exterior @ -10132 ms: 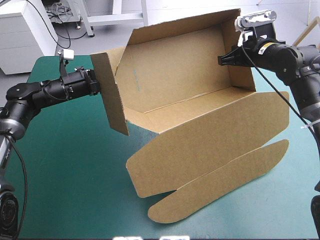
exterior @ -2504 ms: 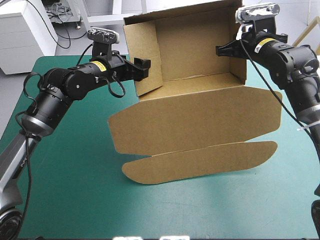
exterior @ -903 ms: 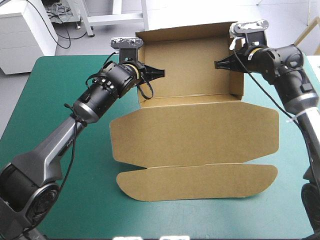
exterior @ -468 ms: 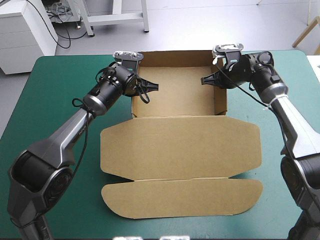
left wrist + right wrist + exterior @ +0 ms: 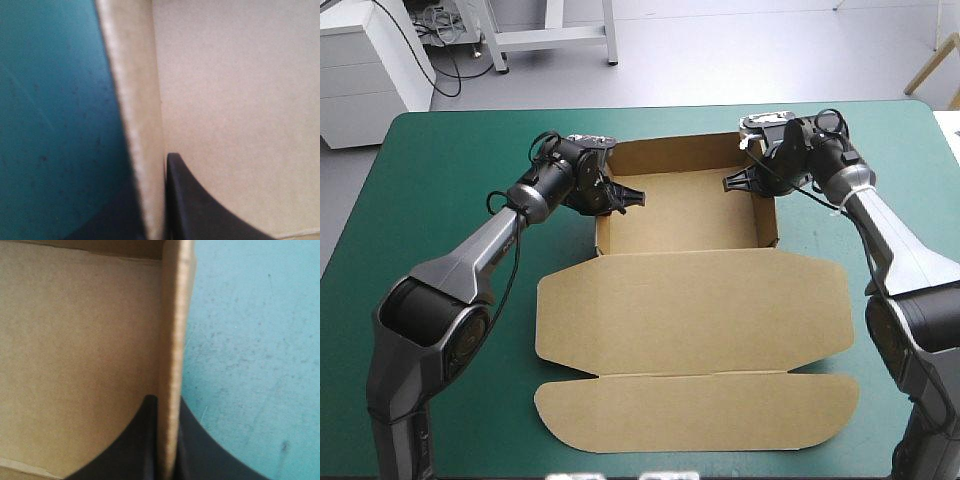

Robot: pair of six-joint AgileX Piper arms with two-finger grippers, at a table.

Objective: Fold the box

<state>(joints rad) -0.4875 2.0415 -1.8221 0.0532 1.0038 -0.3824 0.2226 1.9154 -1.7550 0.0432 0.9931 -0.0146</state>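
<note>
So the box is sitting as an open tray on the far middle of the bench, long axis running left to right, and nothing is lying inside it (just bare brown floor). The left claw is pinching the tray's left end wall, one black finger inside and one outside, all but together with the board between them. The right claw is doing the mirror thing on the right end wall. So the tray is lying straight between the two claws, each one gripping its own short end, neither nearer than the other. The lid is lying flat on the teal-green cover, joined along the tray's near long side and stretching toward the near edge, with its rounded tuck flap beyond that. I'm guessing the next move is hinging on exactly that: both claws are sitting on the far side of the lid, so handling it is going to mean letting go and reaching back toward the robot
</note>
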